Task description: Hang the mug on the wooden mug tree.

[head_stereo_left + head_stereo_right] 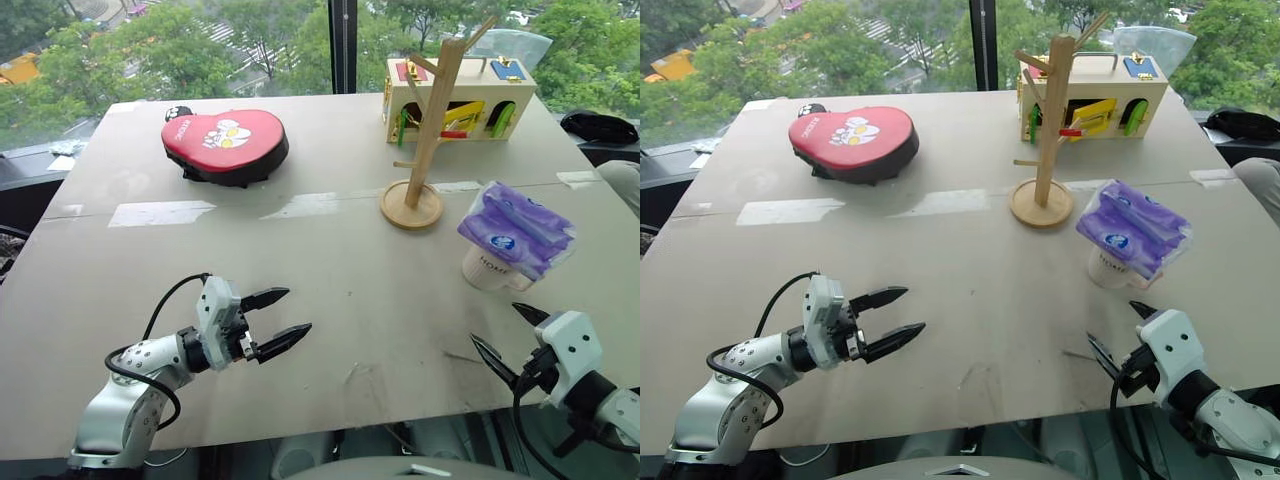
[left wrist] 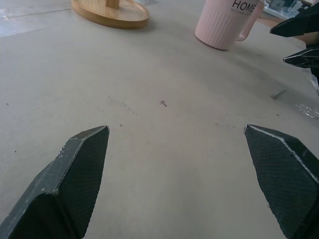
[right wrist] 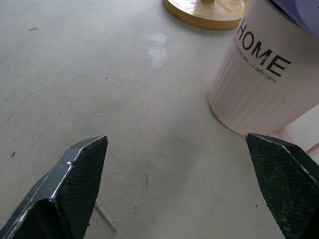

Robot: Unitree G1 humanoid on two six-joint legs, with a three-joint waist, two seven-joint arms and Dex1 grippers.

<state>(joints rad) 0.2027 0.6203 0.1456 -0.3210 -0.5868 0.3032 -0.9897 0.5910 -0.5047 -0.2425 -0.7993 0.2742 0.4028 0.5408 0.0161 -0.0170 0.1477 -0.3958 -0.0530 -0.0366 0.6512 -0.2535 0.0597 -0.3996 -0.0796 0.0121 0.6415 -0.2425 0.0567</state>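
Black right claw gaping wide, empty, hovering low over the near right edge of the surface, aimed forward and inward. Just ahead of it: mug, upright, pale pink, ribbed, "HOME" on its side, near the right edge. Resting across the mug's mouth: purple tissue packet, covering the rim and hiding the inside. Handle glimpsed in the left wrist view, on the side of the mug toward the right claw.

Black left claw likewise spread wide, holding nothing, hovering above bare surface well left of the mug, pointing toward the centre.

Beyond the mug, near but not touching: mug tree, upright on its round disc, pegs angled upward and all bare. Behind that, wooden box with coloured doors; far left at the back, red pad.

Nothing gripped yet, so the task barely begun, by the look of it.

Likely trouble from here:
- Packet sliding or dropping once the mug is tilted or lifted, perhaps catching on a finger, since it sits loose on top.
- Smooth ribbed ceramic slipping in a sideways pinch, or the mug tipping if nudged high rather than squeezed squarely.
- Mug pushed toward the near right edge by a misjudged approach.
- Slim tree toppling if the handle strikes a peg off-line.
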